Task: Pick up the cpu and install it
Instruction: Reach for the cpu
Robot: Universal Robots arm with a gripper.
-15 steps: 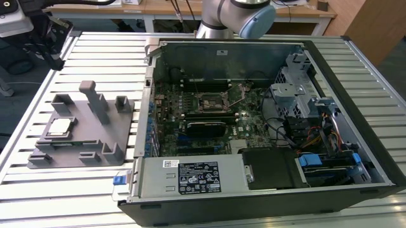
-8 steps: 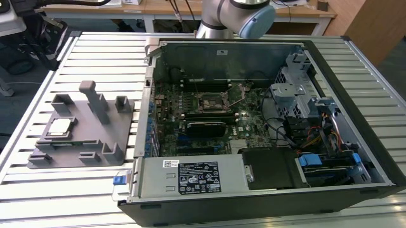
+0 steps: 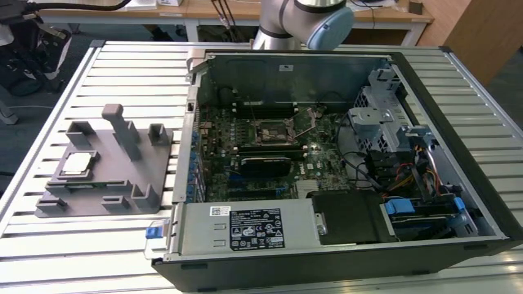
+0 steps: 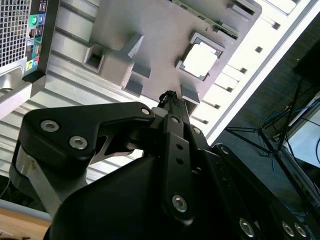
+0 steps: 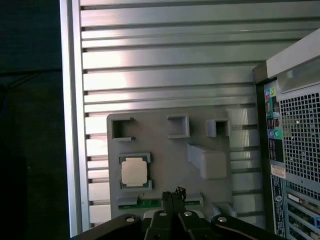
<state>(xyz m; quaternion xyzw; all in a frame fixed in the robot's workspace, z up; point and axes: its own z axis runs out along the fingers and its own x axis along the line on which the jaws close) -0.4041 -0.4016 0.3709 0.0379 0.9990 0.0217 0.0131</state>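
The cpu (image 3: 78, 162), a small silvery-white square chip, lies flat in a recess of the grey holder block (image 3: 122, 184) on the slatted table, at the exterior view's left. Both wrist views look down on the cpu (image 5: 135, 171) (image 4: 201, 59) from well above. My gripper (image 5: 173, 192) (image 4: 167, 95) hangs high over the holder, beside the cpu rather than over it, its fingertips pressed together with nothing between them. The black motherboard socket (image 3: 274, 130) sits in the middle of the open computer case, its metal frame raised.
The open computer case (image 3: 457, 153) fills the table's right half, with a drive cage (image 3: 380, 119), cables and a power supply (image 3: 253, 226) inside. Upright posts (image 3: 122, 131) rise from the holder. A green memory stick (image 5: 150, 204) lies in its edge slot. The arm's joint (image 3: 315, 21) stands behind the case.
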